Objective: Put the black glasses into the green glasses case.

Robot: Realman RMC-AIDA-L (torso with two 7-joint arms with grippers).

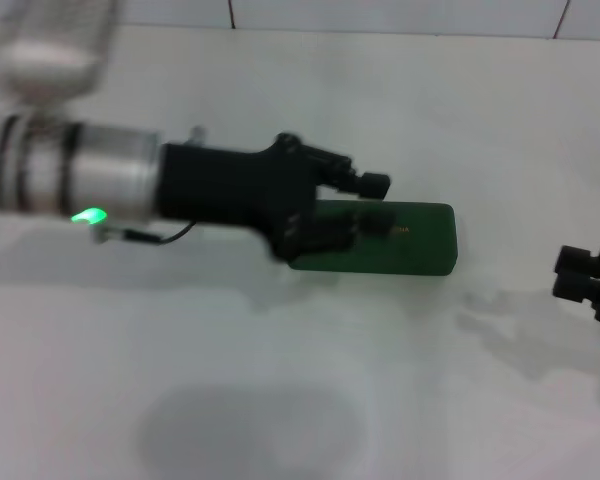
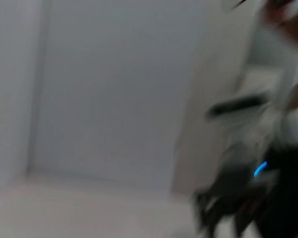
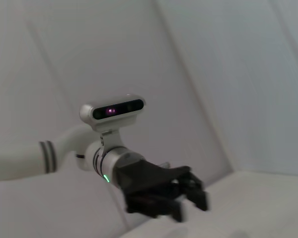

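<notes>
We see the left end effector (image 1: 365,210) reaching across the white bench (image 1: 280,380) and hanging over the near-left end of the green glasses case (image 1: 415,245), which lies flat with its lid apparently shut and a small gold mark showing on top. Its fingers (image 1: 375,184) stand apart, nothing between them, which we read as a pose for working the lid rather than carrying anything. The black glasses appear in none of the views, so they may be inside the case already. The right end effector (image 1: 588,280) waits at the bench's right edge; its fingers are almost together.
</notes>
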